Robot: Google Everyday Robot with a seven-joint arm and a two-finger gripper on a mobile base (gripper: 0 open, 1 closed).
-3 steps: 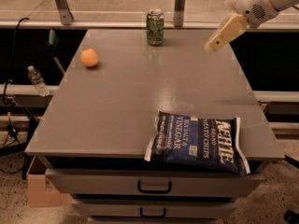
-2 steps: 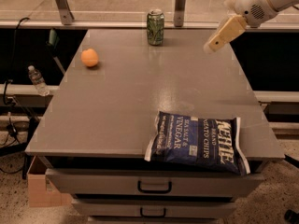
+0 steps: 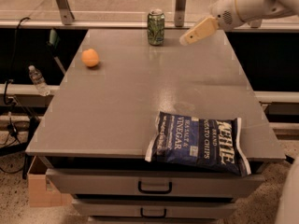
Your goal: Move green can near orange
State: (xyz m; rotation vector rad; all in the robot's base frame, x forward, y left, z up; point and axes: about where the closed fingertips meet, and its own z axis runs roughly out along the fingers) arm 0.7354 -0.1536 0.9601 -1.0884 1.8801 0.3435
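Note:
The green can (image 3: 156, 27) stands upright at the far edge of the grey table (image 3: 121, 101), near the middle. The orange (image 3: 90, 58) lies on the table's far left part, well to the left of the can and a little nearer to me. My gripper (image 3: 187, 38) reaches in from the upper right and hangs well above the table. Its tip is a short way to the right of the can and does not touch it. It holds nothing that I can see.
A blue bag of salt and vinegar chips (image 3: 198, 143) lies at the front right edge of the table. A clear plastic bottle (image 3: 38, 80) sits on a ledge left of the table. Drawers (image 3: 154, 186) are under the tabletop. Metal posts (image 3: 180, 6) stand behind the can.
My gripper has moved left and slightly down, closer to the green can. The can, the orange and the chip bag have not moved.

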